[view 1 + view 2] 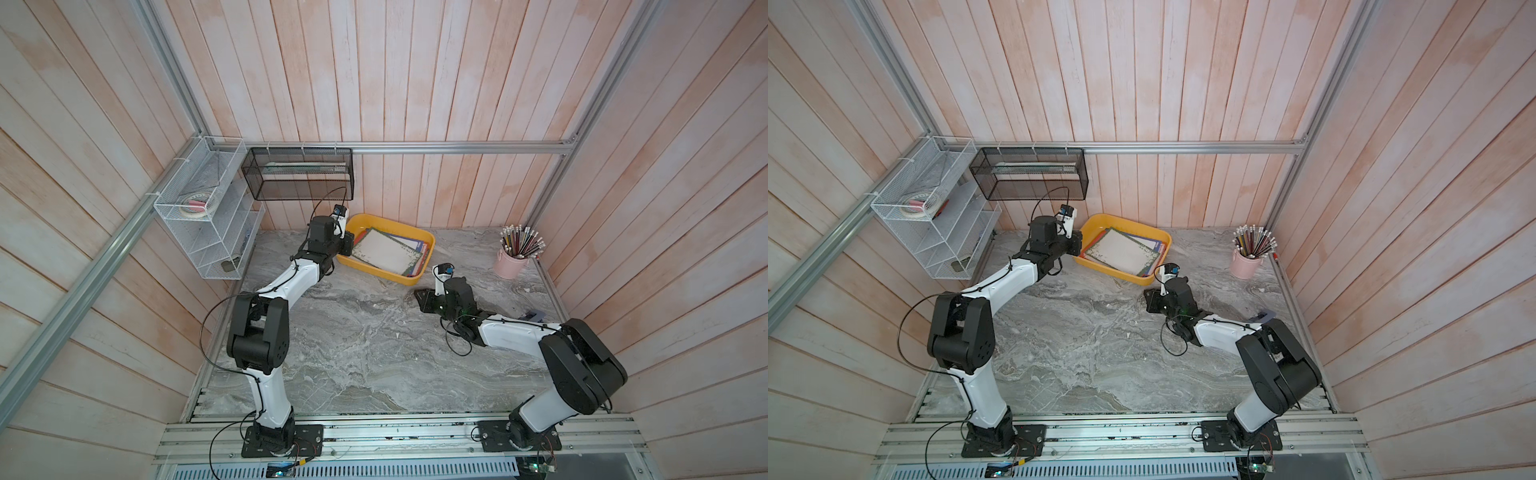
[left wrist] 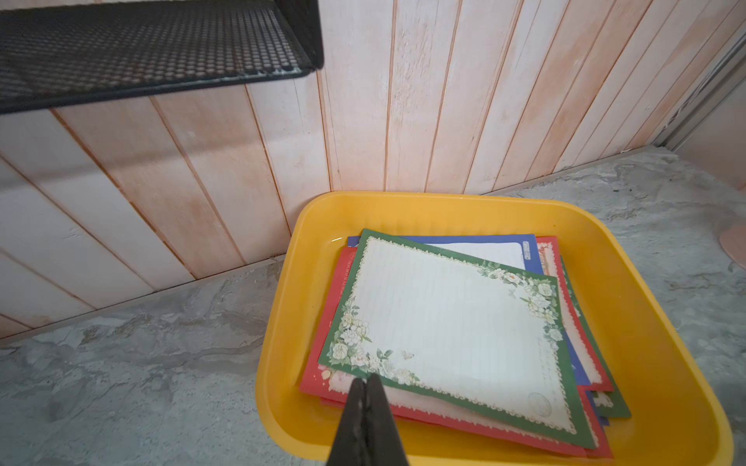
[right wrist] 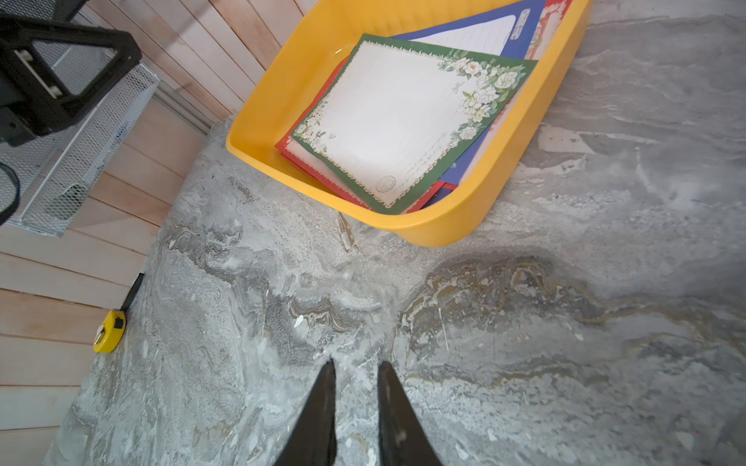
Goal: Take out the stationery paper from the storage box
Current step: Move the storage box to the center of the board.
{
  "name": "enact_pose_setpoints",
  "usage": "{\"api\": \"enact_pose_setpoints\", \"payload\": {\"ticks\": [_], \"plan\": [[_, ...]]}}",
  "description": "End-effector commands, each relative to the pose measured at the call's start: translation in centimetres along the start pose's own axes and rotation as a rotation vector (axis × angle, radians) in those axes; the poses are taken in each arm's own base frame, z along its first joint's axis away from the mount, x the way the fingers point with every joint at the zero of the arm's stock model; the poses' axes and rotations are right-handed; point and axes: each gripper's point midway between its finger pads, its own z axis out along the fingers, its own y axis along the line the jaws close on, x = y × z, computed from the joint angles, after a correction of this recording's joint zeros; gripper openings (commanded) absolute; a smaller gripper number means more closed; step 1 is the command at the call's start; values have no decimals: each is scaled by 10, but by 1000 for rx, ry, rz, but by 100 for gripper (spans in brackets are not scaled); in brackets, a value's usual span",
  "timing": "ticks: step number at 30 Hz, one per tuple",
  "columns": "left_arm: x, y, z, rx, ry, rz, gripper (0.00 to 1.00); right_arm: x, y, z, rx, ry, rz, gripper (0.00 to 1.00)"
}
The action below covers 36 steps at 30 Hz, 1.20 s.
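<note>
A yellow box [image 1: 376, 270] sits at the far edge of a grey marbled counter [image 1: 365, 345], left of the middle, close to the plank wall. Inside it lies the paper [image 1: 386, 251], a loose, fanned stack: a green-bordered sheet with white flowers on top, red and blue ones showing beneath.

The left gripper [image 2: 365, 379] reaches over the box's left end with its fingers pressed together. The tips are well above the papers, not pinching the green sheet. The right gripper [image 3: 354, 365] hangs over bare counter just off the box's near right corner, fingers slightly apart and holding nothing.

A pink cup [image 1: 510, 264] of pencils stands at the far right corner. A black mesh basket [image 1: 299, 174] hangs on the back wall, and a white wire rack [image 1: 208, 220] on the left wall.
</note>
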Motion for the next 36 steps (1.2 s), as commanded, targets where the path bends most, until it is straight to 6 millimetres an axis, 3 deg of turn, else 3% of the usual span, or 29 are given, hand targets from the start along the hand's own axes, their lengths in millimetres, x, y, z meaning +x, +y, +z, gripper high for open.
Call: {"api": "enact_pose_setpoints", "payload": {"ticks": [1,9,18,24,36], "plan": [[-13,2,16,26,-32,31,0,-15,7,6,-15,-54,8,22],[3,16,50,-15,3,-6,0,-2,4,26,-29,-1,43,24],[29,9,67,26,55,-53,0,7,-2,49,-47,53,108,27],[39,10,83,32,102,-106,0,8,-17,64,18,79,82,29],[72,9,93,20,207,-267,0,13,-40,70,85,74,84,32]]}}
